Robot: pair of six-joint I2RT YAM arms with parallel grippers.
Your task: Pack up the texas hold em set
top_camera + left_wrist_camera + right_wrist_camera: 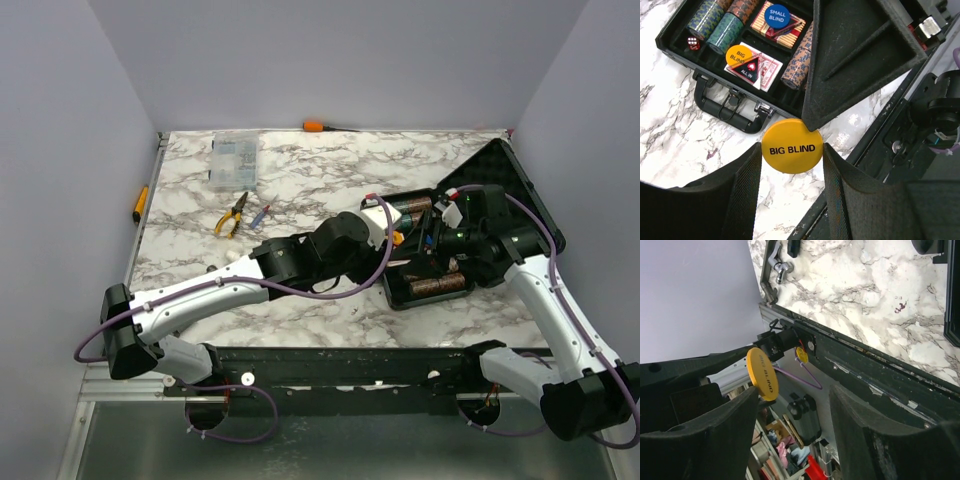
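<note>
The black case (398,293) lies open at the right, its foam-lined lid (500,180) tipped back. In the left wrist view the case (677,47) holds brown and teal chip stacks (720,25), two card decks (771,67), a blue SMALL BLIND disc (776,15), a yellow disc (737,55) and red dice (692,43). My left gripper (792,150) is shut on a second yellow BIG BLIND disc (792,135), held above the marble by the case handle (730,107). My right gripper (795,395) is open, with that disc (762,373) beside its left finger.
A clear plastic parts box (232,160) sits at the back left, with yellow-handled pliers (232,215) and a small red-and-blue tool (262,215) in front of it. An orange-handled screwdriver (320,126) lies at the back edge. Another orange tool (140,202) lies at the left edge.
</note>
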